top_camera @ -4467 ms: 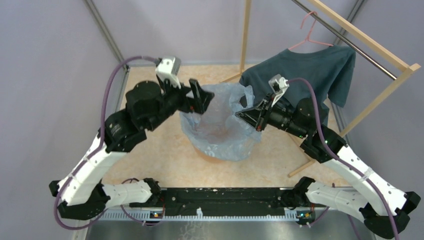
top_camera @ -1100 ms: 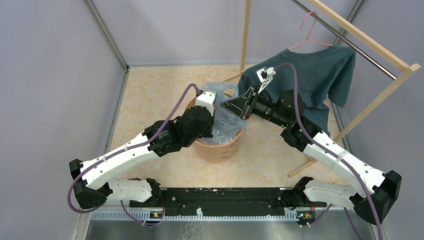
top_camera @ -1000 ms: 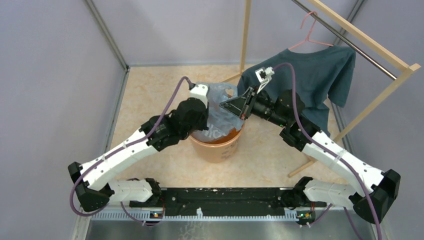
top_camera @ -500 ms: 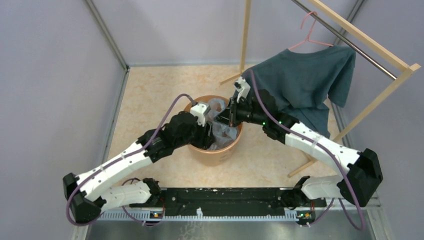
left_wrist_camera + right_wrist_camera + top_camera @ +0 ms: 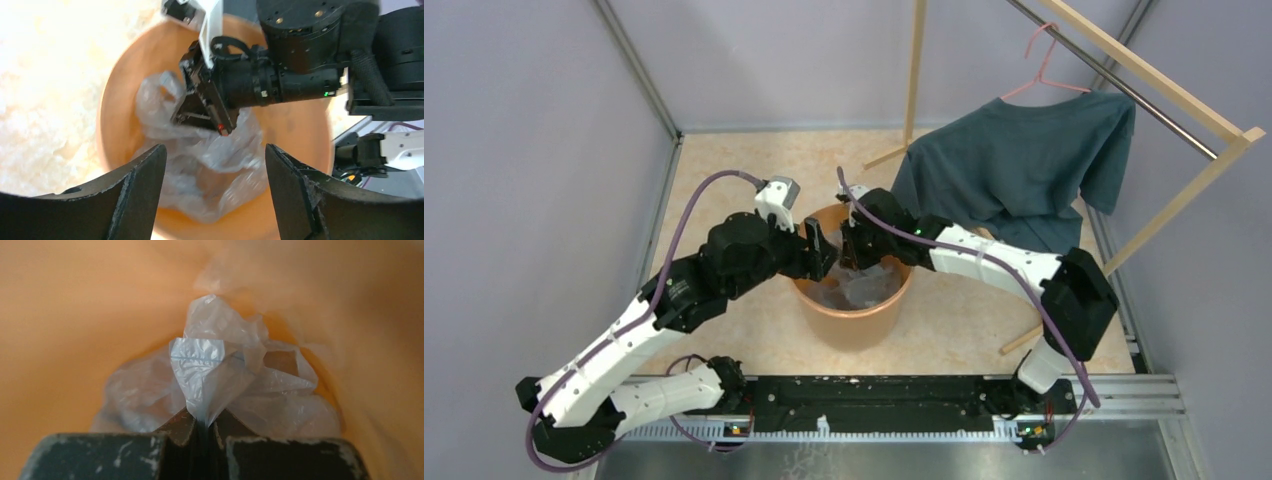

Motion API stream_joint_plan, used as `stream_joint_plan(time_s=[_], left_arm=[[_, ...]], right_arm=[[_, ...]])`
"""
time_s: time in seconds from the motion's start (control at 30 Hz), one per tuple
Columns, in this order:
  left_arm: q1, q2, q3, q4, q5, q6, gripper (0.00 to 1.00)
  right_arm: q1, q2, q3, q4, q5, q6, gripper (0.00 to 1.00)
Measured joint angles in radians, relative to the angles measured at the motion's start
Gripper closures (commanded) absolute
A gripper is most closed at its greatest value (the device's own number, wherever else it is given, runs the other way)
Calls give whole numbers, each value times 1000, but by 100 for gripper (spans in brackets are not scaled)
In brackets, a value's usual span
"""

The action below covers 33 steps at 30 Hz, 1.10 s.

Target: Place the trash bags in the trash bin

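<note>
Down inside the trash bin (image 5: pixel 856 322), the trash bag (image 5: pixel 215 365) is lying crumpled against the floor and lower wall, its pale blue film bunching into wrinkled, translucent folds. None of it is hanging over the rim.

The right hand (image 5: pixel 205 426) is reaching into the bin from the far right side of the mouth. Its two fingers are pressing together on a pinched peak of the bag, with only thin film between them. That peak is standing up from the rest of the heap.

The left hand (image 5: pixel 215 148) is hovering at the left side of the bin's mouth. Its fingers are spreading wide apart and gripping nothing. Through the gap between them, its wrist camera is showing the bag and the right hand below.

The bin is standing upright near the middle of the pale marbled tabletop (image 5: pixel 724 170), between the two arms. Behind it and to the right, a dark teal T-shirt (image 5: pixel 1024 165) is hanging on a pink hanger (image 5: pixel 1046 62) from a wooden rack (image 5: pixel 1169 88), its lower hem drooping near the bin's far side.
</note>
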Motion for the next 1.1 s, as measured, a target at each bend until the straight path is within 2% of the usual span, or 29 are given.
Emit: stream_joint_plan(time_s=[0.1,0.23,0.33,0.57,0.77,0.8,0.87,0.9,1.0,1.1], left_arm=[[0,-33,-75,-18,-41,-54,15],[0,-112,-146,-23,-52,-104,14],[0,-165,-152,-24,-55,-127,14],[0,-173,-152,-4,-50,-145,16],[0,-112,-145,31,-10,-145,23],[0,-99,-140,40,0,-145,23],[0,-71,-131,68,23,-149,9],[0,-59,-127,80,33,-150,6],[0,-21,-96,117,61,-155,6],[0,21,-49,134,51,-158,11]], right_arm=[[11,48,8,-21,119,-26,100],[13,53,21,-47,322,-72,100],[11,52,45,-62,383,-105,100],[10,-49,41,-41,263,-67,100],[10,-200,15,-5,168,-10,100],[10,-216,15,-5,163,-6,98],[10,-250,5,4,155,1,94],[10,-267,-6,12,151,2,91],[10,-315,-53,39,132,6,86],[10,-343,-95,63,111,10,84]])
